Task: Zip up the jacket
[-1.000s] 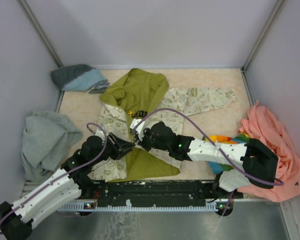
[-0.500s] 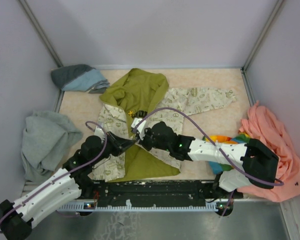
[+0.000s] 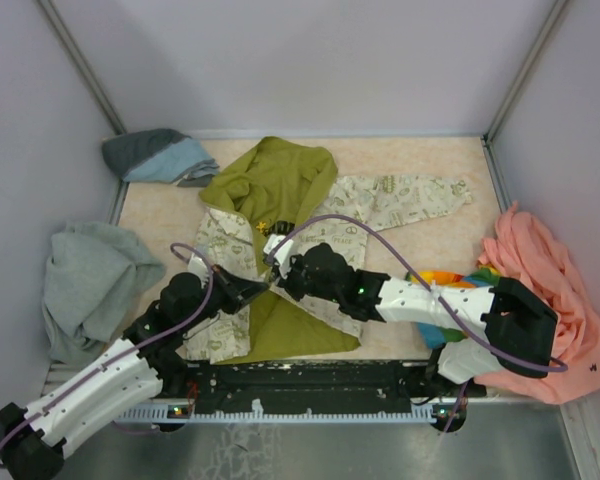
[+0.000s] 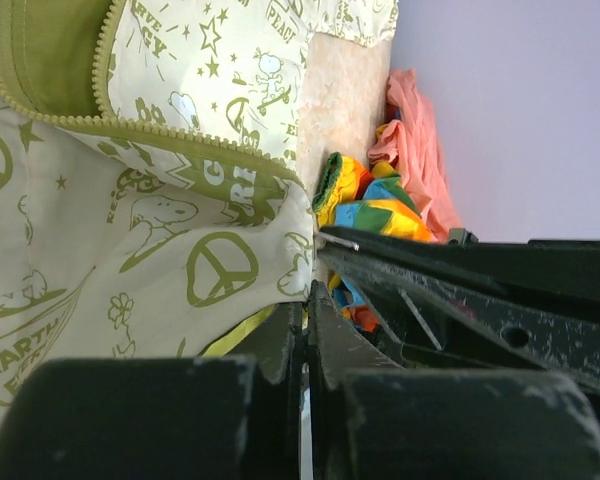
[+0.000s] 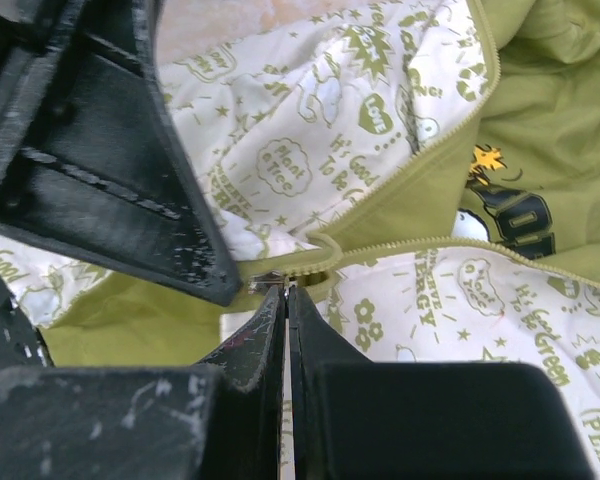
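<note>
"peace", "green" on jacket point(image 5: 400, 300)

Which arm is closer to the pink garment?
Right. The right arm's base sits right beside the pink garment; the left arm is far left of it, beside the grey sweatshirt.

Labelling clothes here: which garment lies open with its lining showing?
The cream printed jacket mid-table: its front is parted over olive lining. The grey sweatshirt, pink garment and blue-grey one lie bunched at the edges.

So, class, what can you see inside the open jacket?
The jacket's olive-green lining, the hood and a dark printed label below it. From above, the left gripper and right gripper cover the zipper's lower end.
</note>
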